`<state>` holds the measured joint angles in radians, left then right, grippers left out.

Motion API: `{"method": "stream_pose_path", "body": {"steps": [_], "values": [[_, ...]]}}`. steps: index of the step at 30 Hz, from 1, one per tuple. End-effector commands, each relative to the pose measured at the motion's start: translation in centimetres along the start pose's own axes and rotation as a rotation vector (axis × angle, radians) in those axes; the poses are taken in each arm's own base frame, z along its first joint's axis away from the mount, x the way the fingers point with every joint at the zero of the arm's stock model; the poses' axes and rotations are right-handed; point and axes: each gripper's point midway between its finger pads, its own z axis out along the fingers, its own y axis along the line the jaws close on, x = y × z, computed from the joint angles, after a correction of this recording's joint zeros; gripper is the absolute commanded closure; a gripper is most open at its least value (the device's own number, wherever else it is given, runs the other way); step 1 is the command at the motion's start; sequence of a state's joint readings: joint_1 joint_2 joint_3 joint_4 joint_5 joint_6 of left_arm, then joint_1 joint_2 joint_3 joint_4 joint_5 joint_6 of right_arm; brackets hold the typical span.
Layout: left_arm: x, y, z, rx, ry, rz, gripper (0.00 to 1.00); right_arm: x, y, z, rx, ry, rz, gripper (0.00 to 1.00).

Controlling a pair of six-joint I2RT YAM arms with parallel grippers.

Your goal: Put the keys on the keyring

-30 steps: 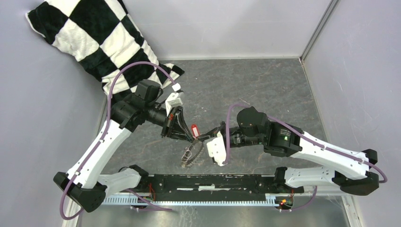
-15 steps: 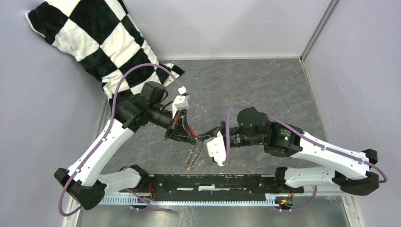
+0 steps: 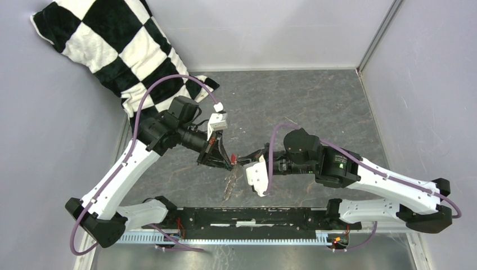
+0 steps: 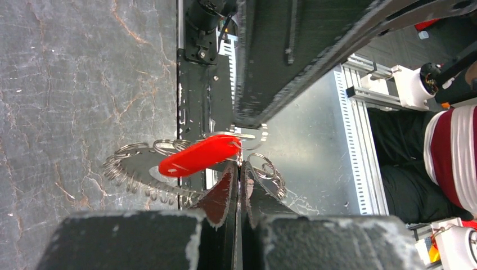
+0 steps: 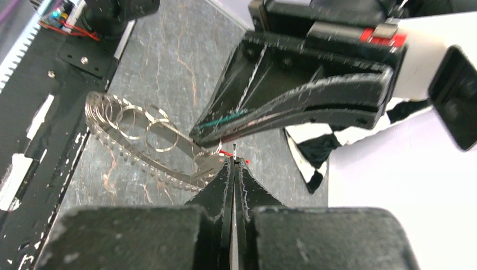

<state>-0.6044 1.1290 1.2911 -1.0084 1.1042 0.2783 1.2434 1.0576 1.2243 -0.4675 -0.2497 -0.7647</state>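
Left claw: shut tight, and it seems to pinch the keyring, with the rest of the ring hanging down below the tips
Right claw: shut too, its tips nip the red key by its thin metal part, and the red tag sticks out to one side of them
Where the things are: the red key and the keyring both sit right between the two claw tips, very close or touching, up off the table
How far along: I think the key is not on the ring yet, but the spot where they meet is too small to see well
Worry one: the key slips – the loop is tiny and the pinch is thin, so a twist or a hard push could pop it out and drop it under the claws
Worry two: the ring swings – it hangs by one end with lots of little metal bits on it, so a bump could move the way in away from the key
Worry three: the claws bump, because their tips are so close that a small wrong move knocks one grip loose
Worry four: letting go too soon, before the loop is really hooked on, so the key falls
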Motion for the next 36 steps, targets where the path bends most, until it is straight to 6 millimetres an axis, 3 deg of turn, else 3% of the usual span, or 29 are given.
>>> {"method": "stream_pose_path", "body": {"steps": [1,6,13,17,22,28,36], "values": [[-1.6,-2.4,-0.8,0.054,-0.037,0.113,0.98,2.0,-0.2,-0.6,0.05,0.085,0.004,0.99],[-1.3,-3.1,-1.0,0.079,-0.031,0.129,0.98,2.4,-1.1,-2.7,0.103,0.143,-0.007,0.99],[-1.1,-2.9,-0.8,0.092,-0.026,0.125,0.98,0.6,-1.7,-5.4,0.094,0.122,-0.041,0.99],[-0.8,-3.0,-0.7,0.11,-0.023,0.148,0.98,-1.7,-1.0,-6.2,0.032,0.041,-0.047,0.99],[-0.5,-2.9,-0.5,0.13,-0.021,0.148,0.98,-3.2,2.0,-5.2,-0.148,-0.051,-0.025,0.99],[-1.1,-3.3,-0.8,0.156,-0.016,0.2,0.98,-2.4,4.7,-3.0,-0.276,-0.063,0.038,0.99],[-0.9,-3.4,-0.8,0.17,0.002,0.18,0.98,-1.6,1.2,-1.2,-0.112,-0.022,0.004,0.99]]}}
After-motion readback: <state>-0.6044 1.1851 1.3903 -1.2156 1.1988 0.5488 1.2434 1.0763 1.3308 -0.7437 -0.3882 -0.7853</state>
